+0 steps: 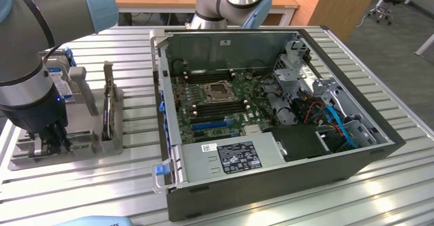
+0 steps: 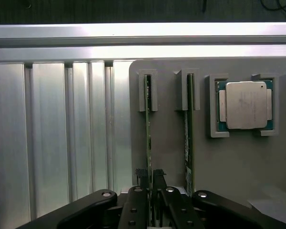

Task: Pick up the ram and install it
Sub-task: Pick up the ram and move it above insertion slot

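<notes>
Early stage, this one: the gripper (image 1: 51, 142) is down at the grey holder tray (image 1: 27, 157) at the lower left of the exterior view, well apart from the open computer case (image 1: 271, 185) in the middle of the bench (image 1: 379, 200). In the wrist view the gripper (image 2: 150, 177) is drawn narrow, its two dark fingers (image 2: 142, 177) standing on either side of the ram (image 2: 148, 129) and, as far as I can judge, pinched on it. The ram stands on edge in its grey slot in the holder tray (image 2: 169, 143), not yet lifted out. So the pick is at the grasp and no further, and the carry across and the whole install are left to do. Now the containers. Besides the gripped ram, the tray holds a second green stick (image 2: 188, 133), on edge in the neighbouring slot. The silver-topped processor chip (image 2: 243, 105) lies flat in its corner brackets beyond that. In the exterior view a blue-labelled hard drive (image 1: 60, 84) stands upright at the tray's far end. The case lies on its side with the panel off and the motherboard (image 1: 203, 119) bared. Its processor socket (image 1: 217, 91) sits among long dark memory slots (image 1: 215, 108); whether any of those slots is filled, I cannot tell.
</notes>
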`<action>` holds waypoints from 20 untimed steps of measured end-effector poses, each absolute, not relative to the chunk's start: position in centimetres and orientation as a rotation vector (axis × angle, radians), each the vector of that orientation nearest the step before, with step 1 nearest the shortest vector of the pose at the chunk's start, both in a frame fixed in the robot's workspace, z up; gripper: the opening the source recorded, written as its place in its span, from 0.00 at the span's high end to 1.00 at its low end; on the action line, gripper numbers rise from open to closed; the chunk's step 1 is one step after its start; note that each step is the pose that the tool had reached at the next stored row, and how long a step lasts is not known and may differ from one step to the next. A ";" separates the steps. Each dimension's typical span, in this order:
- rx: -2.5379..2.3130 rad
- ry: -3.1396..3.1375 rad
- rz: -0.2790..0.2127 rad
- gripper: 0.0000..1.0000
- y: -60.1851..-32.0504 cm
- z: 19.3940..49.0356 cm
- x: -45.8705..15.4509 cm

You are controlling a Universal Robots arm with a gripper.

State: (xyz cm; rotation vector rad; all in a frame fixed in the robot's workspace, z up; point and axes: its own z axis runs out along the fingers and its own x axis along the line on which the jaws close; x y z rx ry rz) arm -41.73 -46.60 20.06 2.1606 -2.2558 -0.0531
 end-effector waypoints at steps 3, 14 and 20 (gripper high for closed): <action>2.161 -2.256 -0.053 0.86 -46.6 20.1 -41.7; 2.161 -2.256 -0.053 0.88 -46.6 20.1 -41.7; 2.164 -2.253 -0.053 0.88 -46.6 20.1 -41.7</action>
